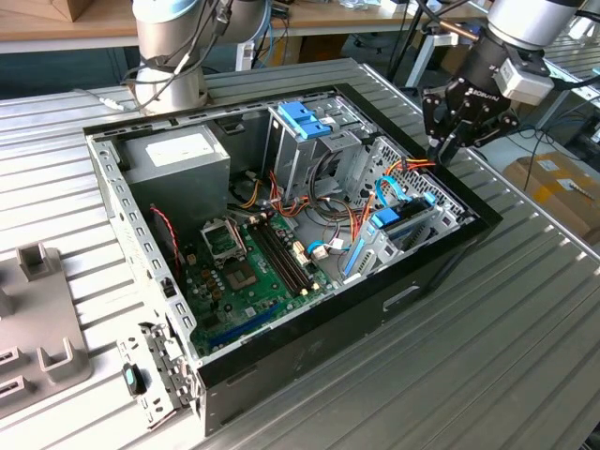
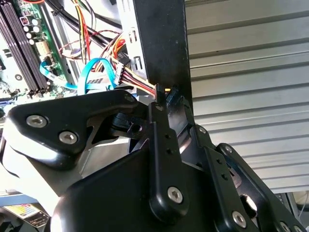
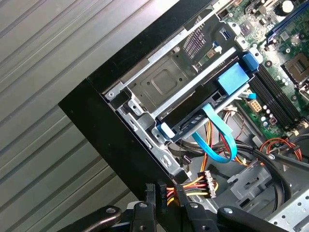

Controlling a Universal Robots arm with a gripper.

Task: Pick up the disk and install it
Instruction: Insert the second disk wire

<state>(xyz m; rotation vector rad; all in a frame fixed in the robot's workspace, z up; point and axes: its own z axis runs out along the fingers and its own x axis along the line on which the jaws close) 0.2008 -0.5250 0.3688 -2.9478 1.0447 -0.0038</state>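
Gripper (image 1: 448,142) hovers at the case's (image 1: 309,352) rim on the exterior view's right; it's partly open, nothing visibly held. The disk (image 3: 205,104) sits in its bay inside the case, blue rails seated, blue cable (image 3: 217,137) plugged in. Orange-yellow wire bundle (image 3: 193,186) crowds beside the gripper.

The disk (image 3: 203,113) sits edge-on in its drive bay, so its label face is hidden in the first wrist view. In the exterior view the arm (image 1: 525,37) is cut off by the upper edge, and the grey fixture (image 1: 37,319) on the desk by the left edge.
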